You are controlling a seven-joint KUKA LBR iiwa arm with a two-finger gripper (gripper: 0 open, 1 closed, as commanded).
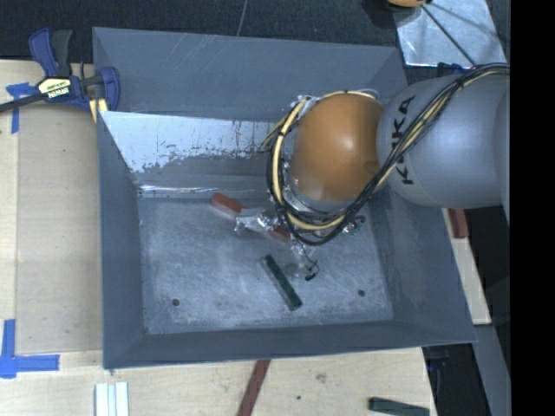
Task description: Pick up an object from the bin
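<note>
Now | approach: gripper (304, 265) beside upper end of dark bar (284, 283) | spread or pinched: cannot tell | next: straddle bar, close.

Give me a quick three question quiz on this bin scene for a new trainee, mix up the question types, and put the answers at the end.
1. True or false: the dark flat bar lies on the floor of the bin, right beside the gripper.
2. Multiple choice: the small reddish-brown piece lies A) on the floor, left of the orange cover; B) on the rim; C) outside on the cardboard.
3. Short answer: from which side of the view does the arm reach in?

Key: 1 true; 2 A; 3 the right.
</note>
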